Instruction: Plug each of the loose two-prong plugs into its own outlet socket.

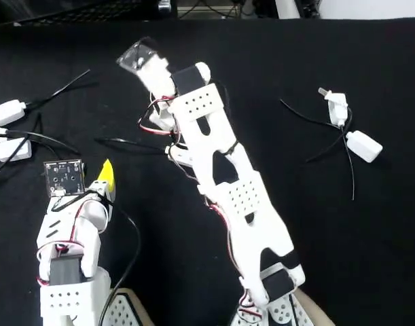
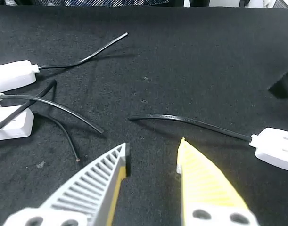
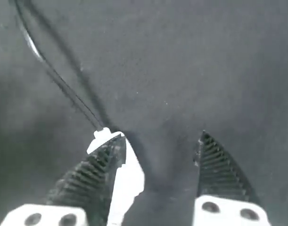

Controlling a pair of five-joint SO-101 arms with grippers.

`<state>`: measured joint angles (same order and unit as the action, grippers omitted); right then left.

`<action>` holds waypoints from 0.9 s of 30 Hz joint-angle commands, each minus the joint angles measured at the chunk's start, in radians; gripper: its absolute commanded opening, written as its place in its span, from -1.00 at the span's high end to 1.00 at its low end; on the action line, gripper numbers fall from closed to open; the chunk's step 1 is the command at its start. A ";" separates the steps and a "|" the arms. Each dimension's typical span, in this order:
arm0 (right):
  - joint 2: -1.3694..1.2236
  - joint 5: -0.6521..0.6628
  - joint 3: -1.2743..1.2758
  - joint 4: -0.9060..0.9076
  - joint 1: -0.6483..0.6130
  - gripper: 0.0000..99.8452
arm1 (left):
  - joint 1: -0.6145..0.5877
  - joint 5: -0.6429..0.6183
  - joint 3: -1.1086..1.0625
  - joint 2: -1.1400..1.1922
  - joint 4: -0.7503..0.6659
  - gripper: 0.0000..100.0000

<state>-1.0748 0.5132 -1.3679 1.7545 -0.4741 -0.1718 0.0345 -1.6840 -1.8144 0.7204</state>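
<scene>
Black cloth [image 1: 275, 61] was spread over the whole table. At its right side a plug [image 1: 337, 105] with two bare prongs was seen lying loose. A white block [image 1: 363, 145] lay just beside it, and thin black cords [image 1: 350, 173] crossed between and past them. Near the left edge several more white things were seen, each with a black lead. Whether these were plugs or sockets could not be told.

The left gripper [image 2: 153, 148] was held over the cloth at the near left, with its grey and yellow fingers spread apart above bare cloth. In its wrist view a long cord [image 2: 191, 121] was seen just ahead of the fingertips, running off to a white body [image 2: 275, 149] at one side.

The right arm [image 1: 251, 197] was stretched from the near edge across the middle toward the far left. The fingers of the right gripper [image 3: 160, 139] were also spread wide. A small white part [image 3: 128, 181] with a black lead was seen against the inner face of one finger. It was not pinched, as the other finger stood well apart from it.
</scene>
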 commanded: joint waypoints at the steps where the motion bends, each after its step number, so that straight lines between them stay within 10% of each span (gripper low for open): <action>1: -0.004 0.072 0.031 0.005 -0.006 0.53 | -0.010 -0.006 -0.015 -0.002 0.002 0.63; 27: -0.044 0.071 0.288 0.005 -0.071 0.73 | -0.005 -0.006 -0.015 -0.002 0.002 0.63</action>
<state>-1.1301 0.5808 -1.0932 1.7530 -0.5585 -0.1718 0.0345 -1.6840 -1.8144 0.7204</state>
